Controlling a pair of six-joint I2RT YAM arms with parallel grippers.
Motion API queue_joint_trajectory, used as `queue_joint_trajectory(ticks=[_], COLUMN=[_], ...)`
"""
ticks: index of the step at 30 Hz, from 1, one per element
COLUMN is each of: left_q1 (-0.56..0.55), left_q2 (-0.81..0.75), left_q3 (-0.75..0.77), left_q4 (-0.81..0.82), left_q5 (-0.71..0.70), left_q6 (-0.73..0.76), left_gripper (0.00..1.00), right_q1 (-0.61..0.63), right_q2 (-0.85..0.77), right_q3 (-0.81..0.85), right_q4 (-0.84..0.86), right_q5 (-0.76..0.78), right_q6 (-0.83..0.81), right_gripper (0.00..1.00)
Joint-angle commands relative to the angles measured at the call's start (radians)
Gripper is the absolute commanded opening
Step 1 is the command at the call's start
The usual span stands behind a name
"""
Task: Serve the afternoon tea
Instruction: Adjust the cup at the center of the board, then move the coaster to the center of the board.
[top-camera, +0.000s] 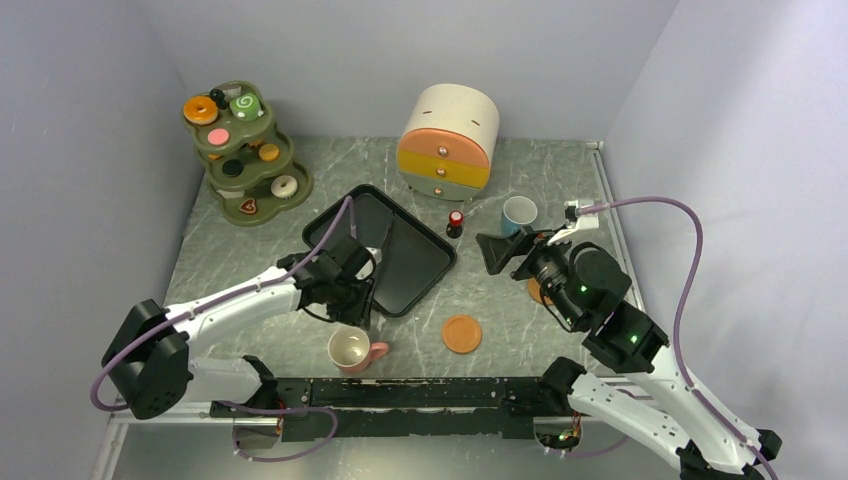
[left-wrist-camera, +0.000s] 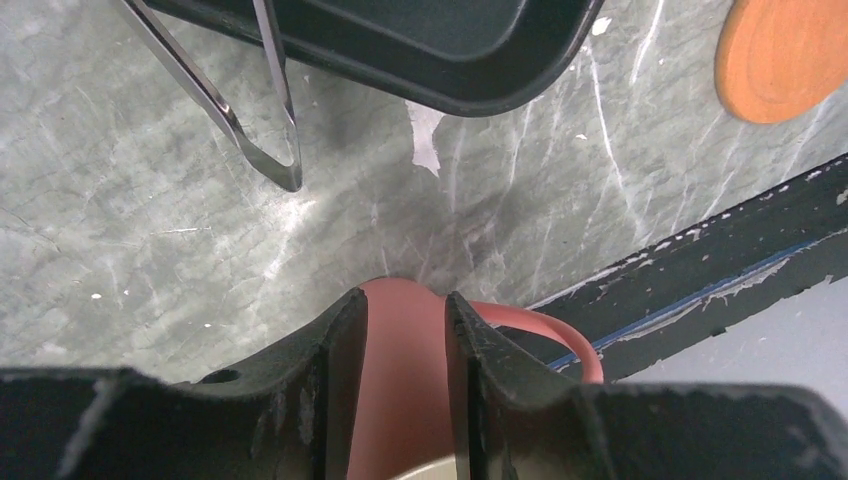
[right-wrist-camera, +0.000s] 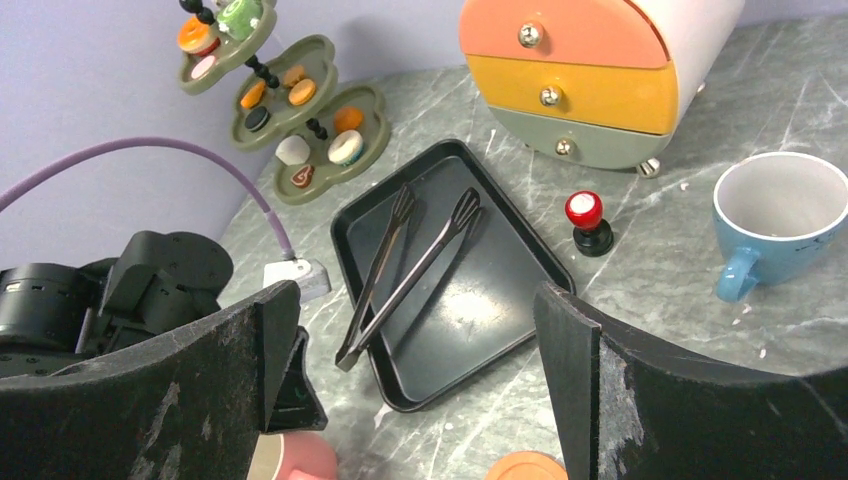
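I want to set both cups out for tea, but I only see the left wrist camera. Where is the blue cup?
Observer: The blue cup stands upright at the back right, beside the drawer chest.
Operator: Is the right arm holding it?
Observer: No. The right gripper has its fingers wide open with nothing between them, and the cup stands apart from them.
Operator: Past my pink cup I see one orange saucer. Is there another?
Observer: Yes, a second saucer lies partly hidden under the right arm.
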Motion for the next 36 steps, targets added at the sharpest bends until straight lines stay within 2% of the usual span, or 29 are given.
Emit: queue_joint_trajectory(ticks=[1, 7, 13, 16, 19, 21, 22, 29, 36], left_q1=[-0.01, -0.012, -0.069, -0.118, -0.174, -0.216, -0.238, -0.372, -0.402], left_q2=[-0.06, -0.063, 0.073, 0.141, 0.212, 0.267, 0.293, 0.466, 0.585], left_q3=[0.05, 0.163, 0.265, 0.285, 0.302, 0.32, 0.327, 0.399, 0.438], left_q4=[0.008, 0.066, 0.139, 0.204, 0.283, 0.315, 0.331, 0.424, 0.432], left_q5=[-0.033, -0.076, -0.072, -0.058, -0.053, -0.058, -0.067, -0.107, -0.107], left_q6=[-0.023, 0.029, 0.071, 0.065, 0.057, 0.06, 0.061, 0.074, 0.081], left_gripper=[0.4, 0.44, 0.37, 0.29, 0.18, 0.06, 0.05, 0.05, 0.05], right_q1=[-0.004, -0.005, -0.006, -0.006, -0.005, -0.005, -0.005, -0.006, -0.005], right_q2=[-0.016, -0.016, -0.029, -0.031, -0.027, -0.031, -0.033, -0.034, -0.05], right_q3=[-0.006, 0.009, 0.028, 0.042, 0.059, 0.062, 0.062, 0.063, 0.066], right_q4=[0.007, -0.028, -0.037, -0.051, -0.065, -0.062, -0.059, -0.068, -0.082], right_q5=[0.014, 0.059, 0.06, 0.078, 0.084, 0.078, 0.076, 0.072, 0.087], right_q6=[-0.015, -0.008, -0.018, -0.015, -0.018, -0.019, -0.019, -0.009, -0.011], right_gripper=[0.91, 0.91, 0.91, 0.9, 0.9, 0.9, 0.9, 0.9, 0.9])
